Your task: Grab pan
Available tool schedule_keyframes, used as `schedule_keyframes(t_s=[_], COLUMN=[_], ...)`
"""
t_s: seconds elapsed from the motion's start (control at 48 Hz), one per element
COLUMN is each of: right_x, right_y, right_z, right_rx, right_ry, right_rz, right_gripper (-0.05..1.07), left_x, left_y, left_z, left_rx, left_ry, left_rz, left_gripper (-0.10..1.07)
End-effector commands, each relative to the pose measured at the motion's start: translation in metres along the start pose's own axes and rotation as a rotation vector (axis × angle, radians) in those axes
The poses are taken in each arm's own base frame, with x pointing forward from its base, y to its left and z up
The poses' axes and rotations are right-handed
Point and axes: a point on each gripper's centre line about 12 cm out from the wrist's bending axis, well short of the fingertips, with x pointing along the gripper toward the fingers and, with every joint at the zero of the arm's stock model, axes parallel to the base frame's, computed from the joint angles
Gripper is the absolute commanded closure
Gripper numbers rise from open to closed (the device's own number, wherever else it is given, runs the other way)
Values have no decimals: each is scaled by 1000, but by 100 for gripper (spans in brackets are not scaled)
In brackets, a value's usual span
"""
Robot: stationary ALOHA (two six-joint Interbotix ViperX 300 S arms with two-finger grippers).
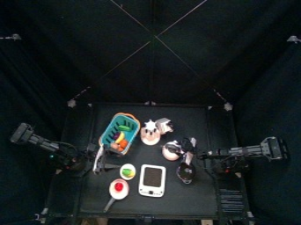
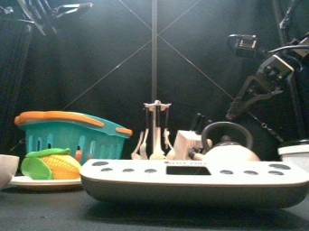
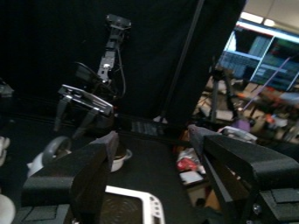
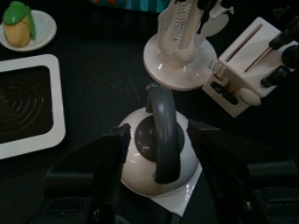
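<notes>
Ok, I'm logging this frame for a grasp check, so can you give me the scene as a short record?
left hand: open, empty, raised
right hand: open, jaws either side of kettle
kettle: white, black handle, upright, beside knife block
nearby: utensil stand, basket, plate with corn

Left end effector [image 3: 158, 179] wide open, pointing level; right end effector [image 4: 158, 149] tilted between level and down, jaws apart.
</notes>
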Motion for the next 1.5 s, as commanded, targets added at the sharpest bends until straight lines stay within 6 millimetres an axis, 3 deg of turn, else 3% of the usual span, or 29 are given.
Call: schedule_keyframes(t_s=[0.0, 0.229, 0.396, 0.625, 1.0, 1.479], right_x=[0, 4, 5, 6, 11, 21], right_y=[1, 2, 3, 4, 5, 9], right_z=[8, 6, 6, 5, 4, 0], right_rx=[6, 1, 3, 6, 2, -7], right_ry=[-19, -2, 3, 6, 24, 62], right_rz=[5, 9, 10, 13, 13, 20], right_gripper=[14, 14, 14, 14, 14, 14], left_x=[5, 12, 27, 27, 20, 16], left_y=[-6, -15, 10, 18, 41, 52], left_z=[8, 23, 6, -4, -57, -136], left_rx=[-168, -173, -201, -154, -82, -23], left_ry=[48, 117, 265, 380, 701, 1019], left_rz=[17, -16, 53, 47, 84, 206], left_gripper=[0, 0, 0, 0, 0, 0])
